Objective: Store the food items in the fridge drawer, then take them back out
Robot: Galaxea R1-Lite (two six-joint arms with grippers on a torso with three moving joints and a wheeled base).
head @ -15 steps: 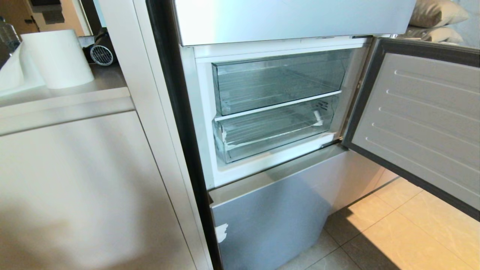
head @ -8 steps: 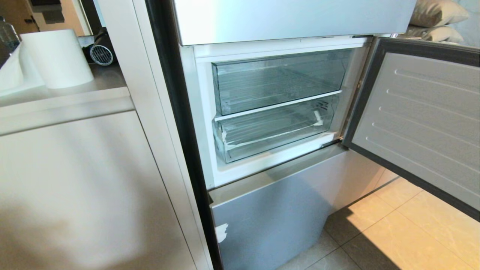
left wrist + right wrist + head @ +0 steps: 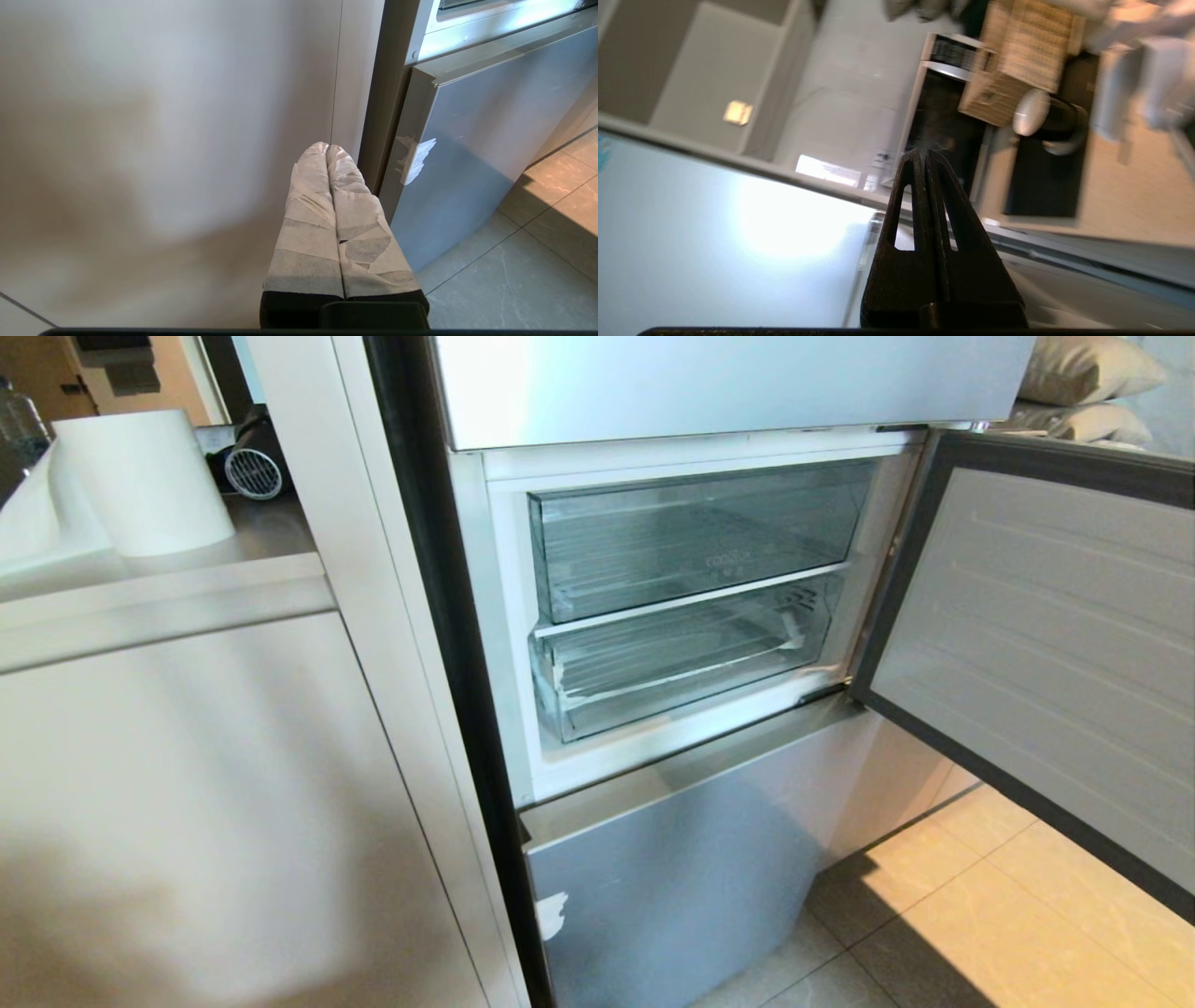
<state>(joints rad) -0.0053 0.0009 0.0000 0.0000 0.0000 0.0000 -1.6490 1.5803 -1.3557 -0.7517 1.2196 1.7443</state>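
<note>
Fridge drawer [image 3: 681,663]: clear plastic bin, whitish tape on its front corner, pushed in, lower of two, empty.

faint pale lettering on upper clear bin [image 3: 700,537], not legible

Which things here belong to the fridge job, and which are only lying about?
For the job:
fridge drawer, taped, closed
fridge door, open
right gripper, shut

Lying about:
upper clear bin
white roll
pillows

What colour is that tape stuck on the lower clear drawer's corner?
Whitish, on the fridge drawer at its front corner tape; the head view shows it best.
</note>
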